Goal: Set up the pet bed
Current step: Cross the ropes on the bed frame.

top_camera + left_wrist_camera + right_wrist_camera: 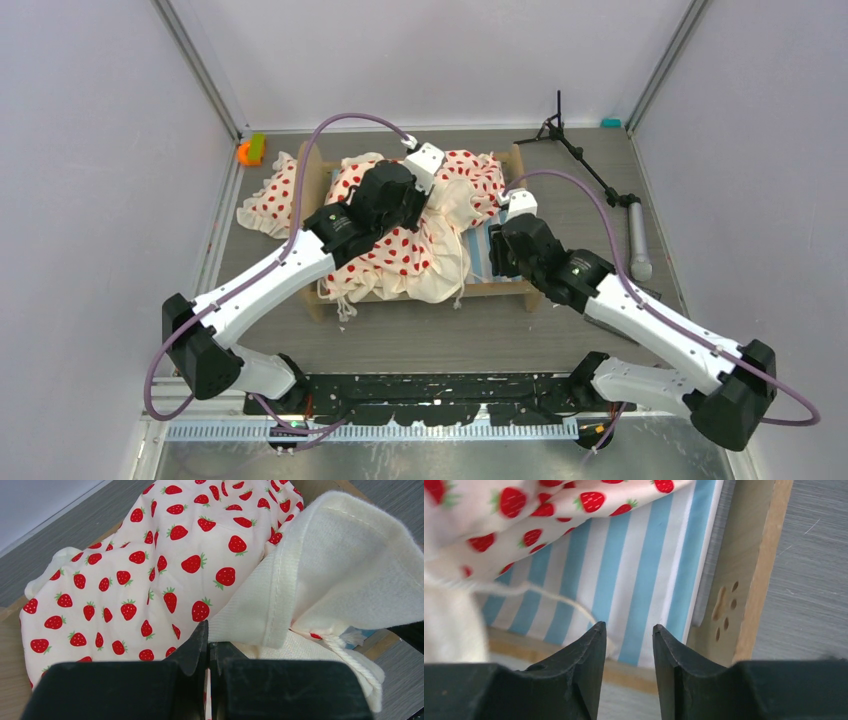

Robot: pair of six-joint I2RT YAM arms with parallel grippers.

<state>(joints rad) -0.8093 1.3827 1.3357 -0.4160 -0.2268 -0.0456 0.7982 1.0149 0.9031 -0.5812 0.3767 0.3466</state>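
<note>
- Left gripper (207, 639): jaws pressed together, pinching a fold of the strawberry-print bedding (150, 570) heaped on the pet bed (500, 289) at mid-table.
- Right gripper (629, 630): jaws spread and empty, over the striped mattress (634, 570), beside the end board (744, 555).
- Paw-print mark (724, 607): seen in the right wrist view only.

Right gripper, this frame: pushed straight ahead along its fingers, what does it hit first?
Most likely the striped mattress, near its edge by the wooden end board; the right gripper points at it with jaws apart. Depth is uncertain.
</note>
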